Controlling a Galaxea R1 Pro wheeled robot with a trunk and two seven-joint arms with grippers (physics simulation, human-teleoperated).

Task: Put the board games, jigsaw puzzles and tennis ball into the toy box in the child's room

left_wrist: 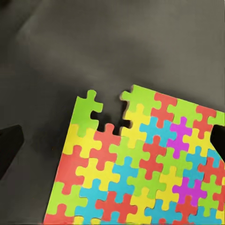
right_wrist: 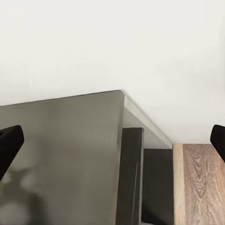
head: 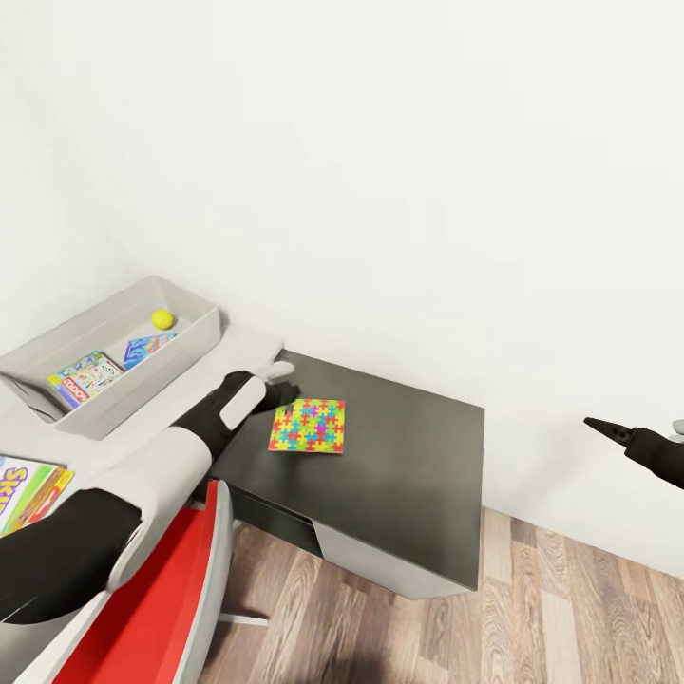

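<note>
A multicoloured jigsaw puzzle [head: 307, 426] [left_wrist: 140, 164] lies flat on the dark grey lower corner section of the table [head: 408, 475]. My left gripper [head: 283, 380] [left_wrist: 112, 140] hovers open over the puzzle's corner nearest the toy box, a dark finger on each side. The light-grey toy box [head: 57, 340] holds the tennis ball [head: 162, 318], a small blue board game [head: 147, 348] and a green-white board game [head: 85, 377]. The SKIP BO board game [head: 28, 489] lies on the pale tabletop at the left edge. My right gripper [head: 608, 432] [right_wrist: 112, 140] is open, off the table's right side.
A red chair [head: 161, 598] stands under my left arm, in front of the table. White wall runs close behind the table. Wood floor [head: 532, 608] lies to the right and front of the corner section.
</note>
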